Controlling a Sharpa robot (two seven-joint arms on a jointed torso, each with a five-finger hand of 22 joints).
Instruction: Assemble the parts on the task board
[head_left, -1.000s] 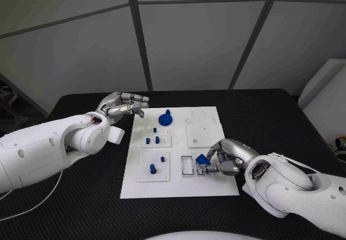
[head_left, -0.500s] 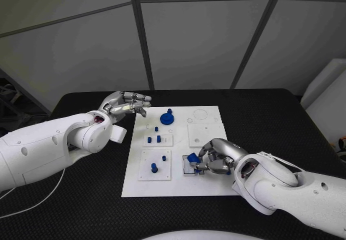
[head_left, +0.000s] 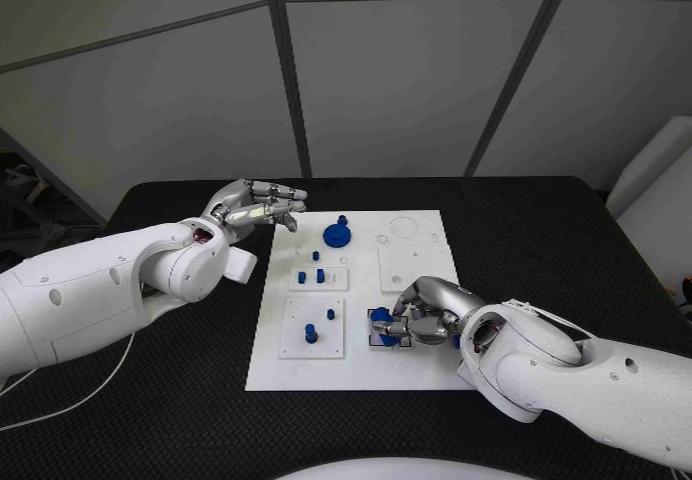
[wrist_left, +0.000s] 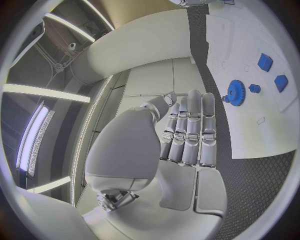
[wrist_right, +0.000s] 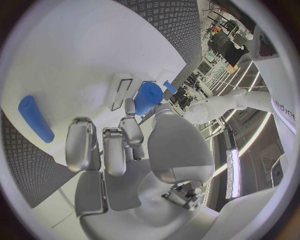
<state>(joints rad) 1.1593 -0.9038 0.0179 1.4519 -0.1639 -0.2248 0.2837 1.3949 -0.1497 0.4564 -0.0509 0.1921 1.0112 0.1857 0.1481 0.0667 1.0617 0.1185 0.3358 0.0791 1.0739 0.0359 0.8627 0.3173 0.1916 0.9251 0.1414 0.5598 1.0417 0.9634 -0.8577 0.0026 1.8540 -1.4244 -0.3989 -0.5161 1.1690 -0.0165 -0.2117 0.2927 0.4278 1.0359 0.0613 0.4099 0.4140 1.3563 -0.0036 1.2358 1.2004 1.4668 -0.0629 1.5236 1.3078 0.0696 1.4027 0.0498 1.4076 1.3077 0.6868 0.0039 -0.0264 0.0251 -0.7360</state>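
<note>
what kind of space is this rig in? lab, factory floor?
Looks like a robot lab or test cell, not a production line. A black table holds one white task board with small blue parts, grey partition panels stand behind it, and ceiling strip lights show at the wrist.

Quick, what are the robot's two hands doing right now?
Left hand: fingers held out fairly straight, holding nothing.
Right hand: holding a blue part.
</note>
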